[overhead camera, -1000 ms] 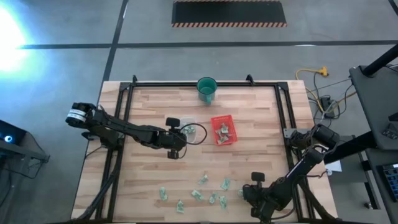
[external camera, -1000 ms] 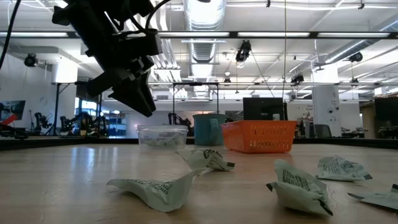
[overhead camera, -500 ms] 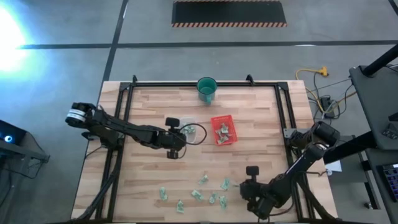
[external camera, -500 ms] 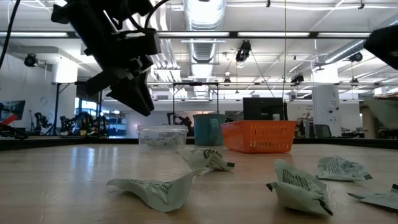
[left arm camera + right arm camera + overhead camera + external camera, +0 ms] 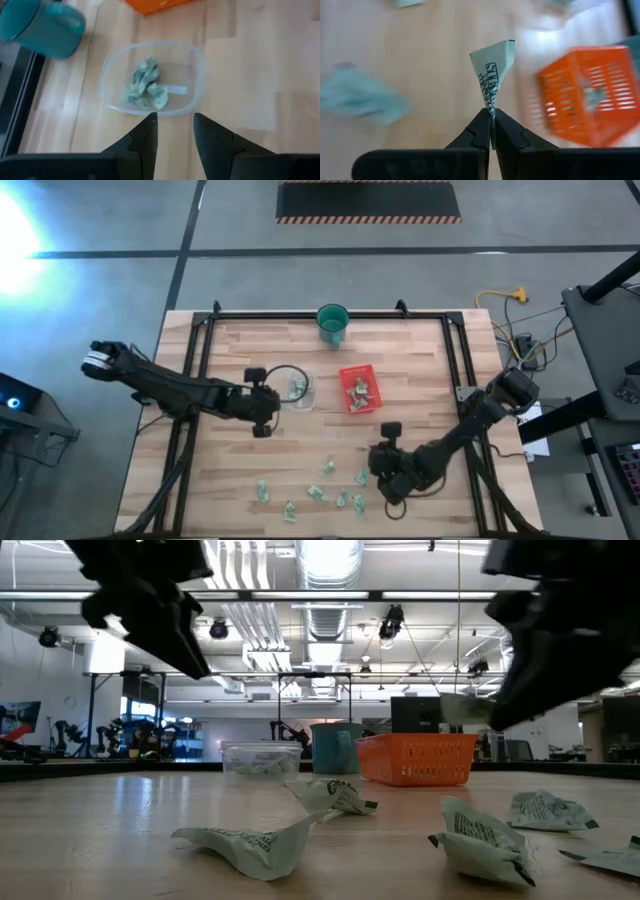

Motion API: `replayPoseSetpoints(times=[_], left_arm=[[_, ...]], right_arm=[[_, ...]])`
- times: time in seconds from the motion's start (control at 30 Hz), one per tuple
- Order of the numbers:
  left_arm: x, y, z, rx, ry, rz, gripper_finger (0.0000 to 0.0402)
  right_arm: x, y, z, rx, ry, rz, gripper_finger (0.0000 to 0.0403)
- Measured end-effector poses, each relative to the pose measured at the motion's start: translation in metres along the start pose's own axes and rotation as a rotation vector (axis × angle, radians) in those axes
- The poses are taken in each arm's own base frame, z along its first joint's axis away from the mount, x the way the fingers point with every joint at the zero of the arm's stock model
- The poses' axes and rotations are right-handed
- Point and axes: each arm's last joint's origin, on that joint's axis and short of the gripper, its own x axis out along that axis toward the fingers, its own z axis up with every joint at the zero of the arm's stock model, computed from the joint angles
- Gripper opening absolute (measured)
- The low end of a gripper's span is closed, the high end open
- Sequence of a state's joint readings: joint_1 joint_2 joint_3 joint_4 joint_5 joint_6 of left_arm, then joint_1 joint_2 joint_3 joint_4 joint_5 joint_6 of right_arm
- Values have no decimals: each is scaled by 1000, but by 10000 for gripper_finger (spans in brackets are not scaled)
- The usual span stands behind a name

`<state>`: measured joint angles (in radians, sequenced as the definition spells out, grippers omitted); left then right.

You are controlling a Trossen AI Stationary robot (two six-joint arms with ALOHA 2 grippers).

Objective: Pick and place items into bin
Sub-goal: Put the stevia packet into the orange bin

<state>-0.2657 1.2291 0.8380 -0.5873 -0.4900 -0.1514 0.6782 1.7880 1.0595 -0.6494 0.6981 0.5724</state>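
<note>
Several small pale green-and-white packets (image 5: 320, 492) lie flat on the wooden table near its front edge; in the low view they show up close (image 5: 480, 838). My right gripper (image 5: 491, 131) is shut on one packet (image 5: 494, 70) and hovers above that group (image 5: 380, 463). My left gripper (image 5: 173, 125) stands open and bare just left of a clear tub (image 5: 150, 80) that has packets inside (image 5: 298, 388). An orange tray (image 5: 358, 388) with more packets stands right of the tub. My right gripper pinches one pointed corner of the packet (image 5: 491, 111) between its two fingertips. The fingers slant downward. The packet stands out past the fingertips, widening to its far edge (image 5: 495, 47), lifted clear of the table.
A teal cup (image 5: 332, 323) stands at the table's far edge, behind the tub and the tray. A black frame rail (image 5: 200, 370) runs along the table's sides and back. Bare wood lies between the loose packets and the two containers.
My left gripper has drawn back from over the clear tub toward the table's left edge and has risen. My right gripper has gone from the table's near right corner toward the orange tray, rising a little and turning, with the packet in its fingertips.
</note>
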Motion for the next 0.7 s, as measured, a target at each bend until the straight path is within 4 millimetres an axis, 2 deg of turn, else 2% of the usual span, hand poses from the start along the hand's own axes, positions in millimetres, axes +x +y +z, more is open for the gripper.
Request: replayPoseSetpoints(times=[0.2,0.47,0.7], left_arm=[[-12,-7,-10,22,-60,-31,109],[-16,-7,-11,18,-83,-38,109],[-15,-8,-11,19,-83,-39,109]], right_arm=[[10,-33,15,-10,-15,-118,9],[21,-98,34,85,12,-247,9],[34,-143,28,190,70,-312,9]])
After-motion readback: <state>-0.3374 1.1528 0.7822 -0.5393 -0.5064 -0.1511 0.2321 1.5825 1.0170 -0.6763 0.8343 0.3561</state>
